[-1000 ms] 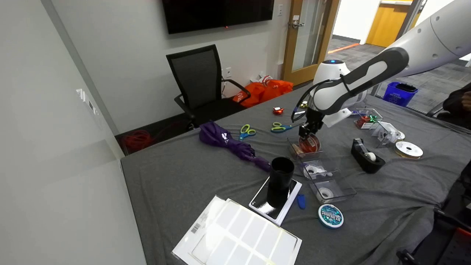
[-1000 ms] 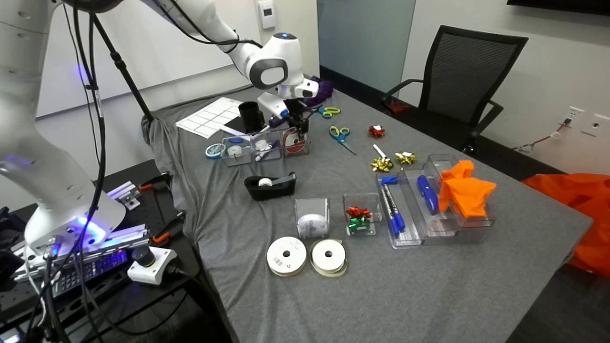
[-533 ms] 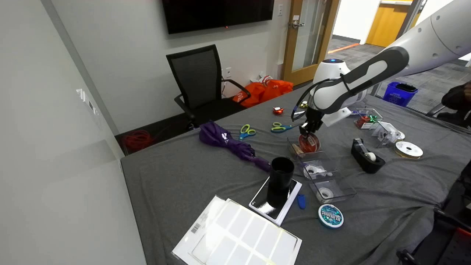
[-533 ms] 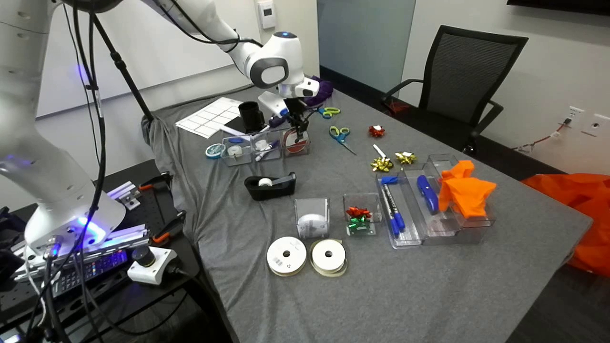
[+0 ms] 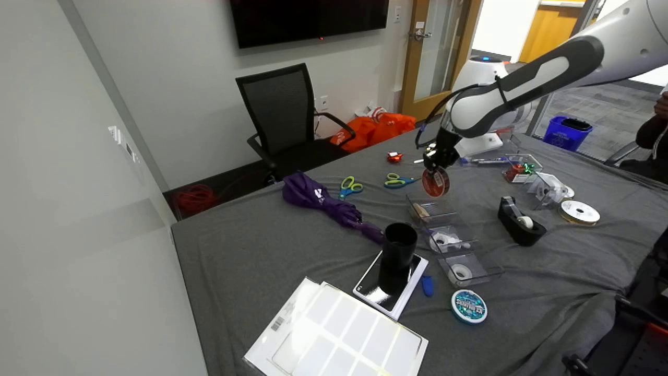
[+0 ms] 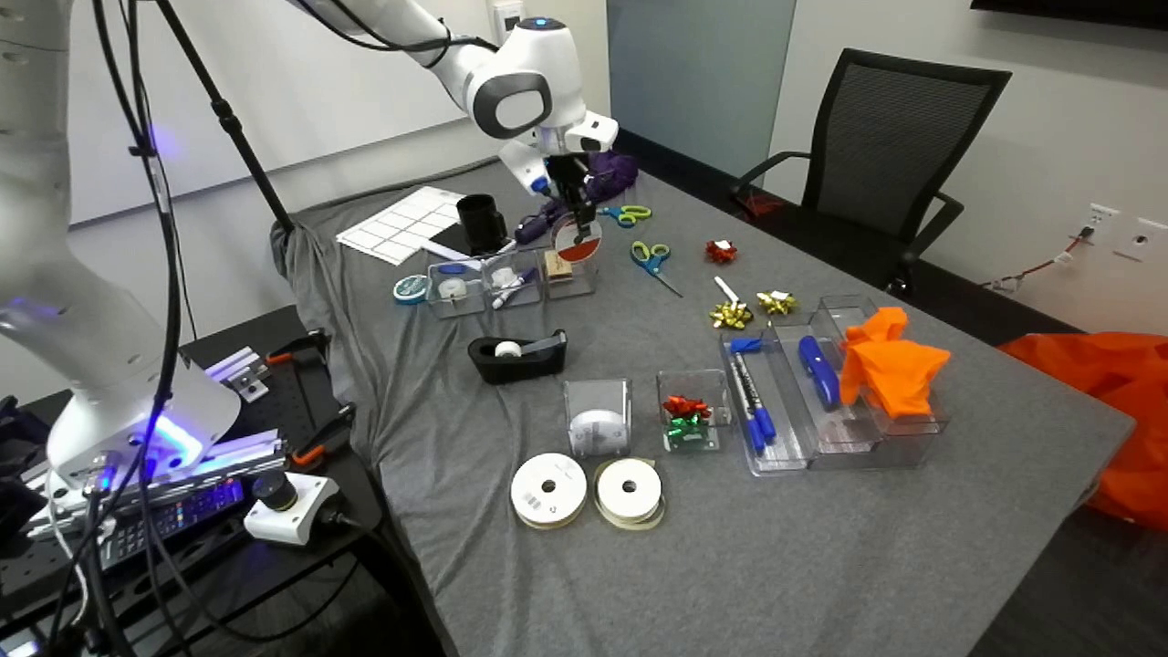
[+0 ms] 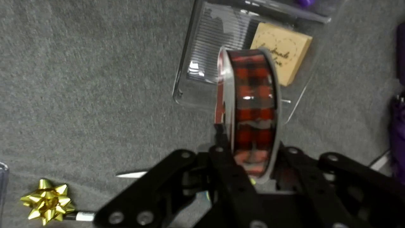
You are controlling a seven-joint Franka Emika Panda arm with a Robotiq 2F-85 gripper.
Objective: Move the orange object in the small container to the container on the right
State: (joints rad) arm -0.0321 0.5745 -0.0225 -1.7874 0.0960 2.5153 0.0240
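Observation:
My gripper (image 7: 251, 141) is shut on a red plaid ribbon spool (image 7: 253, 104), one finger on each flat side. The spool hangs upright above the end compartment of a clear three-part tray (image 6: 458, 313). In both exterior views the spool (image 5: 436, 183) (image 6: 577, 246) is up off the tray, below the gripper (image 5: 437, 161) (image 6: 581, 219). A wooden stamp block (image 7: 284, 47) lies in that compartment; the other two hold white tape rolls. An orange cloth (image 6: 892, 367) lies in a larger clear stepped organizer (image 6: 844, 454) at the right of an exterior view.
A black tape dispenser (image 6: 517, 356), a small clear box with red and green bows (image 6: 686, 418) and white ribbon spools (image 6: 548, 490) stand on the grey table. Scissors (image 6: 651, 260), a black cup (image 6: 479, 224) and a purple umbrella (image 5: 336, 206) lie around the tray.
My gripper has lifted the ribbon spool up out of the tray's end compartment. The wooden block there now shows more fully. The arm has risen.

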